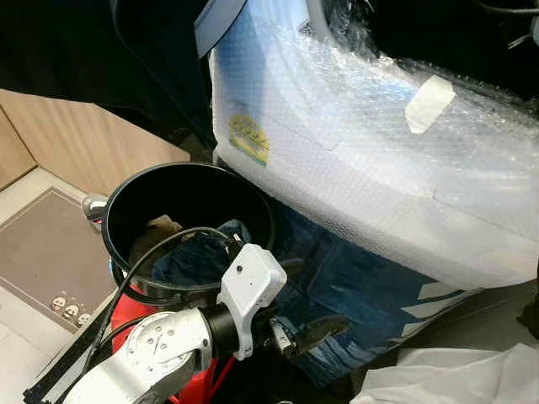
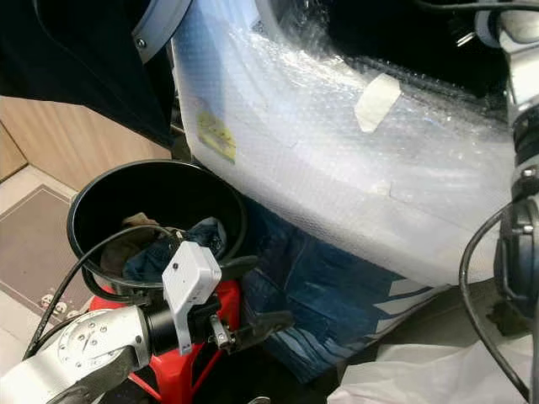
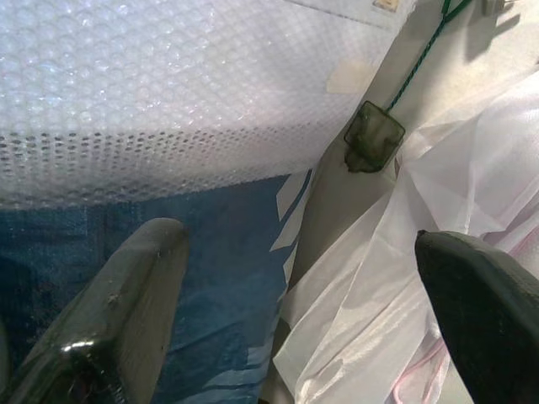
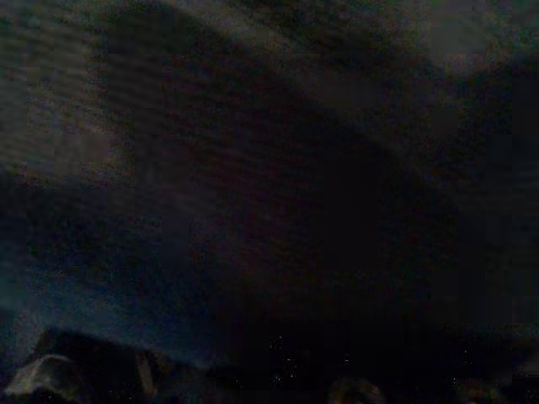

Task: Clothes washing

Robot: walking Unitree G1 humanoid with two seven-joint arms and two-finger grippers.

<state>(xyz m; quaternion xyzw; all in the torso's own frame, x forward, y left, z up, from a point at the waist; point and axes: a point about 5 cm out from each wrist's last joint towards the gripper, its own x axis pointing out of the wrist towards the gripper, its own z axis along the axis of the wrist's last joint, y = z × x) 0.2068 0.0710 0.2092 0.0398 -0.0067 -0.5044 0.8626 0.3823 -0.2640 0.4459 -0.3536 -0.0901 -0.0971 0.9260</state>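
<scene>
Bubble wrap (image 1: 362,143) covers the white washing machine, with a yellow label (image 1: 249,138) and a tape strip (image 1: 429,103) on it. Below it, blue wrapped panel (image 1: 354,286). Black bucket (image 1: 135,202) stands on a red stool (image 2: 181,370) just left of the machine; inside lie clothes (image 1: 198,252), blue denim beside a tan piece. Left end effector (image 1: 305,311) sits low between bucket and blue panel, fingers (image 3: 126,311) spread apart, nothing between them. White plastic sheet (image 3: 396,278) on floor at right. Dark garment (image 1: 101,50) hangs at upper left. Right arm (image 2: 522,168) at right edge; right end effector state cannot be told, its wrist view too dark. Brown mat (image 1: 42,244) on floor, left.
</scene>
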